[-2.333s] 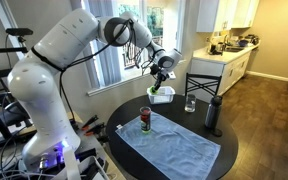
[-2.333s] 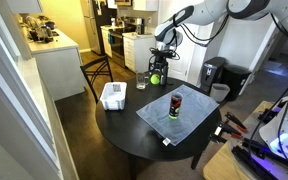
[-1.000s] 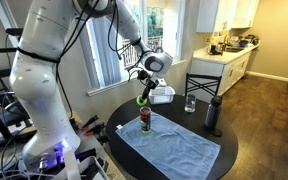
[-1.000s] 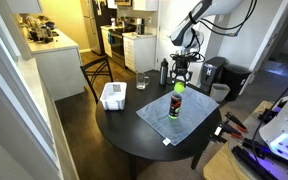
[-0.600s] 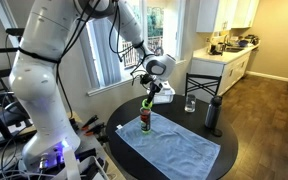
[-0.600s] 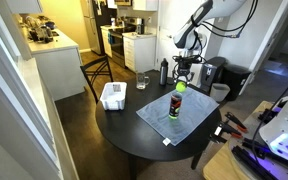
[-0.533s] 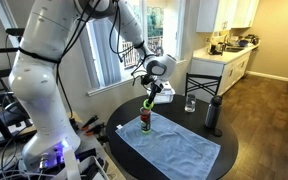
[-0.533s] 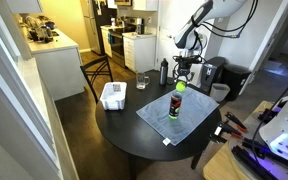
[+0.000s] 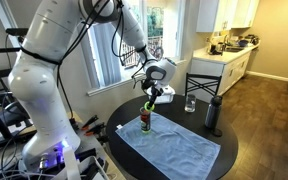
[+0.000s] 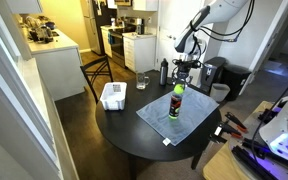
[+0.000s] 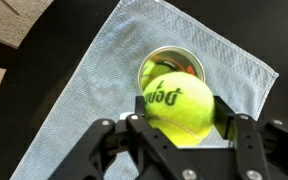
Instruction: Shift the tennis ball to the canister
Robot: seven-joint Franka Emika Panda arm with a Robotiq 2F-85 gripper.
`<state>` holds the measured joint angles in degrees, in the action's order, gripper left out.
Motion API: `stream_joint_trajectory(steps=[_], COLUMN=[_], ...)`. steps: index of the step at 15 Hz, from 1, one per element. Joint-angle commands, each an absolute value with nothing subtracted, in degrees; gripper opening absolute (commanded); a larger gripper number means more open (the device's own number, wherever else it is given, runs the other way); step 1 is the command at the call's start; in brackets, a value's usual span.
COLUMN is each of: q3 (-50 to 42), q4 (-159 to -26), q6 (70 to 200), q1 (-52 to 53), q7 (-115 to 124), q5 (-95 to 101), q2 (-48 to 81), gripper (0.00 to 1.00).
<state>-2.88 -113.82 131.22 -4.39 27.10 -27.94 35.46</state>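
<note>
Item 1: small fuzzy yellow-green tennis ball (image 11: 179, 102) with dark lettering, clamped on 2 sides by the black 2-finger gripper (image 11: 181, 122), whose jaws are narrowed to the ball's width. Location: in the air directly over item 2; in the wrist view it overlaps the lower right of the open mouth. Item 2: narrow upright clear plastic canister (image 9: 145, 120) with a dark red lower part, standing on a pale blue cloth towel (image 9: 179, 148) spread over the round dark table (image 10: 124, 125). Something yellow-green shows inside its mouth; what it is cannot be told. Nearby and apart from it are 1 tall black bottle (image 9: 213, 114), 1 short clear drinking glass (image 9: 190, 103) and 1 white box-shaped container (image 10: 112, 96). Status, as judged: pick-up and carry are complete and the ball is nearly aligned over the tube. Outstanding are a small centring over the rim, the descent, and release so that the ball drops in.
</note>
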Motion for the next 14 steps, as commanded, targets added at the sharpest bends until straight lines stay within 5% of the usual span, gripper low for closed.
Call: stream_joint_trajectory(steps=[1, 14], q3=[-0.8, 0.5], q4=[-113.4, -113.0], q6=[131.4, 128.9], q1=[-5.5, -4.8], q7=[24.1, 23.8], q5=[-31.1, -32.9], q2=[35.7, 35.0], gripper=[0.41, 0.41])
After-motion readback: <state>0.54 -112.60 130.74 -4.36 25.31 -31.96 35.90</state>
